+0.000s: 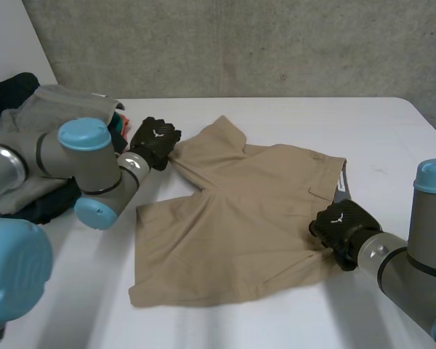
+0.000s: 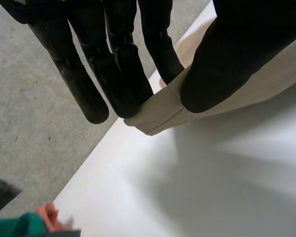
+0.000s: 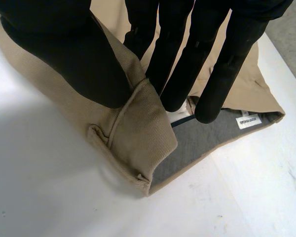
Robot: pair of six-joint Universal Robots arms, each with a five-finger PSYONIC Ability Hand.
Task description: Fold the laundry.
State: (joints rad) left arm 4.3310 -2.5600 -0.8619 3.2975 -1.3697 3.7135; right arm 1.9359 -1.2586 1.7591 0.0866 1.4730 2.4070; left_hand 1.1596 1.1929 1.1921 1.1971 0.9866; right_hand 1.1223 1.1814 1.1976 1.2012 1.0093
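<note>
Tan shorts (image 1: 232, 233) lie spread mid-table on the white table (image 1: 291, 320), creased, one leg pointing toward the far left. Left hand (image 1: 154, 142) is at that leg's end. In left wrist view the thumb and straight fingers (image 2: 121, 74) pinch the hem (image 2: 158, 112) btw them. Right hand (image 1: 344, 224) is at the shorts' right edge. In right wrist view thumb and fingers (image 3: 172, 64) clamp the turned-over waistband, w/ grey lining (image 3: 202, 140) and a small white label (image 3: 248, 121) exposed. Pile of other clothes (image 1: 36, 131) sits at the table's left by the left arm. Left wrist view adds a bit of green cloth (image 2: 15, 227).
</note>
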